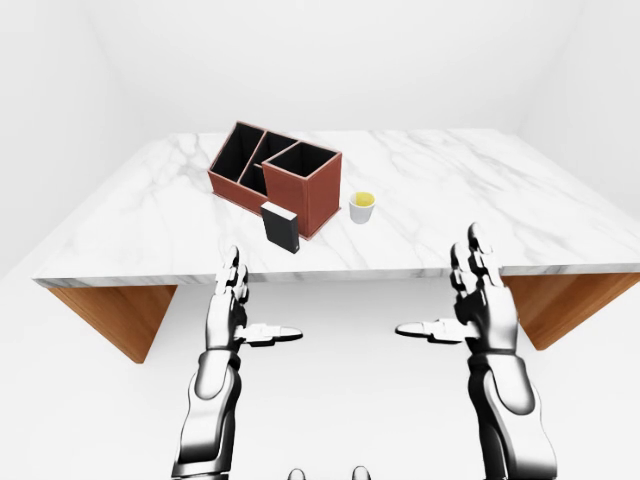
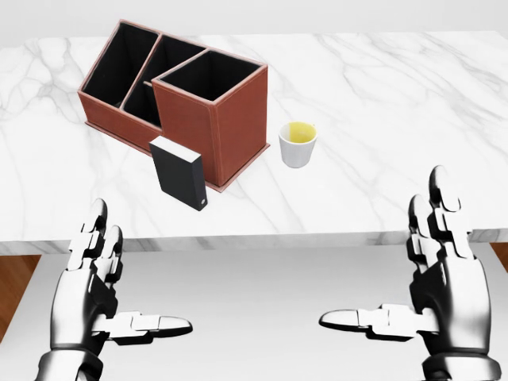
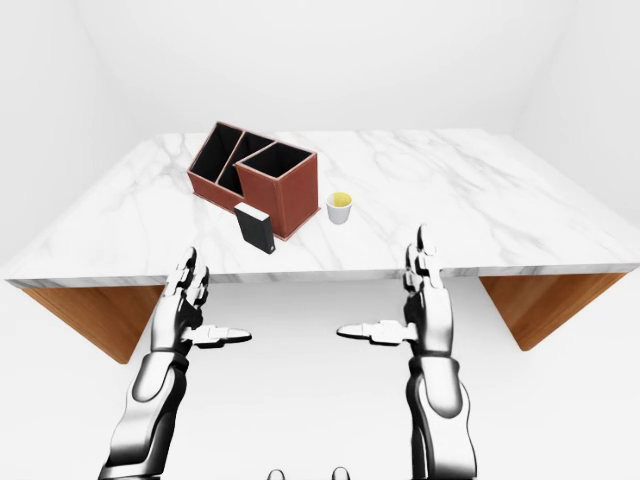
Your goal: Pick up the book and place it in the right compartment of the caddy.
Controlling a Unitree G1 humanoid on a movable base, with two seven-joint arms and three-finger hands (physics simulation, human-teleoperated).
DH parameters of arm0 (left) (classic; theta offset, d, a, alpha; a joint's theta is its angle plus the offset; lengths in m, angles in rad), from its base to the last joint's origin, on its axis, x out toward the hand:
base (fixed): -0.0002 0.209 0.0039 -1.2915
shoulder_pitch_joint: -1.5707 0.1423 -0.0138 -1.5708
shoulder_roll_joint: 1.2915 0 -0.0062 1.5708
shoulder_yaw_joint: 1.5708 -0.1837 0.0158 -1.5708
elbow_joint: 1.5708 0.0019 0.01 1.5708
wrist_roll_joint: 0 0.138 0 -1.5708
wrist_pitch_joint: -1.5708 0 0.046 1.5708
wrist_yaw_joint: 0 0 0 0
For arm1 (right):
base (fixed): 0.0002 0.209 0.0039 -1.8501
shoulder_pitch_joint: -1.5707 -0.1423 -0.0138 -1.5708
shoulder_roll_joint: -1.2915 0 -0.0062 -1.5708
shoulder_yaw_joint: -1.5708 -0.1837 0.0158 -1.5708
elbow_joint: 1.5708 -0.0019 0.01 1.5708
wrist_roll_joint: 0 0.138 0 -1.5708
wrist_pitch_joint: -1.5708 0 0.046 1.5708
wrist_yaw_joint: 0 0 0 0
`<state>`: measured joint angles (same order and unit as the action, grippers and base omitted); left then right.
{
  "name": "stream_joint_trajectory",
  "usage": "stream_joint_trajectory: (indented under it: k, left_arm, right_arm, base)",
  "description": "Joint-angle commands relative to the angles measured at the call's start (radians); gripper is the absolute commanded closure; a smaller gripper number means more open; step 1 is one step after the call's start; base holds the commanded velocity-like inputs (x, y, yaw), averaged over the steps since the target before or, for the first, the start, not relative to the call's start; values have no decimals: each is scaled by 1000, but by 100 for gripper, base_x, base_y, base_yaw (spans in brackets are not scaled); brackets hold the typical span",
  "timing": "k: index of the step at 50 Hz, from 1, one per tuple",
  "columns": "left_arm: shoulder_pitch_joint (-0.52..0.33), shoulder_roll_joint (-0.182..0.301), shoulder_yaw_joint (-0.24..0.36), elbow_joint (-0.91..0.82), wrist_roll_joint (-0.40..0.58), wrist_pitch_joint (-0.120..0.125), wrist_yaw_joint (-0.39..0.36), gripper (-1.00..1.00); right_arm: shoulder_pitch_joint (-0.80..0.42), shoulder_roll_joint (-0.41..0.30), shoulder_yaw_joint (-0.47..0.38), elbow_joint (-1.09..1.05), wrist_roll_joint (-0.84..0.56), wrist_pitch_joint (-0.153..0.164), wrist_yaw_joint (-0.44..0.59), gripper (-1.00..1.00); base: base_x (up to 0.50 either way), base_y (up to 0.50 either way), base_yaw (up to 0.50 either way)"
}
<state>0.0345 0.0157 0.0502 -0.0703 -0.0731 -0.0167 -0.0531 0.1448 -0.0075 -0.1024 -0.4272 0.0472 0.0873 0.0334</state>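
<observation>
A small black book (image 2: pixel 181 172) stands upright on the marble table (image 2: pixel 381 95), right against the near wall of the brown caddy (image 2: pixel 214 119). The caddy has three open, dark compartments; the tallest one is at its right end. My left hand (image 2: pixel 119 294) is open, at the table's near edge, under and left of the book. My right hand (image 2: pixel 405 286) is open too, by the edge at the right of the head view. Both hands are empty, thumbs pointing inward.
A white cup (image 2: pixel 298 143) with yellow contents stands just right of the caddy. The table's near edge (image 1: pixel 340 272) runs across behind my fingers. Wooden supports (image 1: pixel 120 315) show under both table ends. White floor lies below.
</observation>
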Motion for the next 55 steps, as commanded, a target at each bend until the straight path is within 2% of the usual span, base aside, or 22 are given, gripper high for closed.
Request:
stream_joint_trajectory:
  k: [1, 3, 5, 9, 10, 12, 14, 15, 18, 19, 24, 29, 31, 33, 38, 41, 44, 51, 55]
  left_arm:
    - [3, -1, -3, 3, 5, -14, 0, -100]
    - [-1, -1, -2, 12, 7, -20, 2, -100]
    - [5, -1, -3, -2, 0, -9, -2, -100]
    - [4, -1, -5, -1, 3, -10, -2, -100]
    - [2, -1, -5, 8, 5, -18, -2, -100]
    - [2, -1, -7, 13, 6, -21, -6, -100]
    - [3, -1, -7, 11, 3, -19, -9, -100]
    - [0, -1, -7, 19, 4, -23, -10, -100]
    - [-3, -1, -8, 29, 6, -32, -13, -100]
    - [6, -1, -11, 10, 9, -23, -11, -100]
    - [7, -2, -10, 8, 9, -21, -13, -100]
    - [9, -3, -13, 1, 12, -18, -12, -100]
    - [6, -2, -12, 6, 11, -20, -13, -100]
    - [7, -3, -13, 7, 11, -23, -13, -100]
    - [6, -3, -14, 10, 12, -26, -14, -100]
    - [10, -3, -15, 1, 13, -21, -14, -100]
    - [5, -3, -13, 14, 15, -30, -13, -100]
    - [13, -4, -15, 0, 15, -24, -13, -100]
    - [9, -4, -15, 13, 16, -32, -13, -100]
  right_arm:
    - [94, 20, -109, -330, 39, 0, 41, -100]
    - [100, 31, -143, -363, 46, 0, 59, -100]
    - [111, 41, -196, -415, 69, 0, 84, -100]
    - [124, 70, -315, -514, 134, 0, 128, -100]
    - [124, 77, -341, -535, 142, 0, 134, -100]
    - [121, 84, -440, -581, 208, 0, 158, -100]
    - [127, 78, -581, -617, 305, 0, 176, -100]
    - [128, 83, -614, -619, 332, 0, 186, -100]
    - [143, 94, -748, -620, 438, 0, 214, -100]
    - [147, 96, -792, -617, 482, 0, 220, -100]
    - [184, 80, -981, -595, 667, 0, 239, -100]
    - [220, 82, -1104, -532, 775, 0, 279, -100]
    - [224, 80, -1121, -524, 788, 0, 285, -100]
    - [252, 70, -1209, -477, 864, 0, 308, -100]
    - [296, 51, -1362, -378, 1006, 0, 352, -100]
    - [313, 42, -1421, -320, 1064, 0, 378, -100]
    - [332, 29, -1468, -235, 1143, 0, 402, -100]
    - [368, 5, -1468, -41, 1266, 0, 455, -100]
    - [375, 2, -1468, 24, 1256, 0, 498, -100]
  base:
    - [0, 0, 0]
    - [0, 0, 0]
    - [0, 0, 0]
    - [0, 0, 0]
    - [0, 0, 0]
    - [0, 0, 0]
    - [0, 0, 0]
    - [0, 0, 0]
    - [0, 0, 0]
    - [0, 0, 0]
    - [0, 0, 0]
    - [0, 0, 0]
    - [0, 0, 0]
    - [0, 0, 0]
    - [0, 0, 0]
    - [0, 0, 0]
    - [0, 0, 0]
    - [0, 0, 0]
    - [0, 0, 0]
